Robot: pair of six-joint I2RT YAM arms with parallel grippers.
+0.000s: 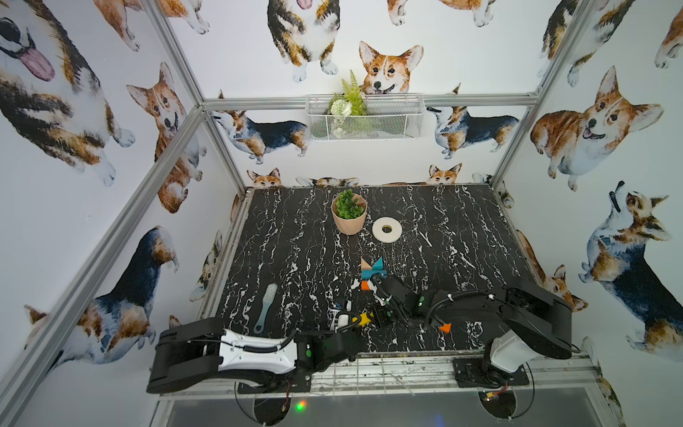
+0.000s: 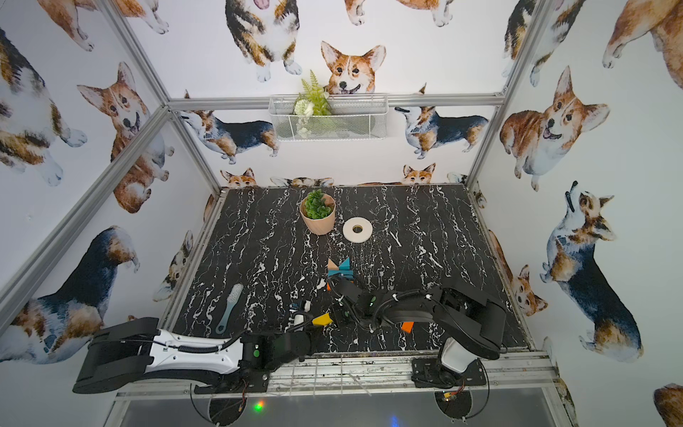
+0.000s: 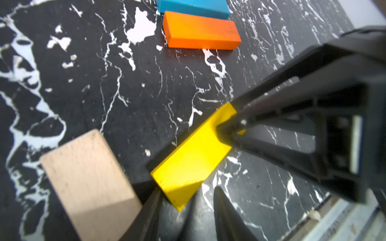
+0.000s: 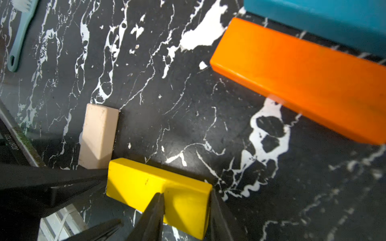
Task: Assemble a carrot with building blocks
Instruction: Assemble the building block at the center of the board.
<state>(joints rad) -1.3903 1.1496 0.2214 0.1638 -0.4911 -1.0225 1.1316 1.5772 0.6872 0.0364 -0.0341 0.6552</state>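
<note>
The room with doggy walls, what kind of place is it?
Probably a robot practice booth, not a home: a left arm and right arm are mounted at a black marble table, inside an aluminium frame with corgi wallpaper.

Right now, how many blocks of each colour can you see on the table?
Blue: 2, blue triangle and blue bar.
Orange: 2, orange bar and a separate orange block.
Yellow: 1, yellow bar.
Plain wood: 2, wood triangle and wood block.
Total: 7 in view; more may be hidden.
</note>
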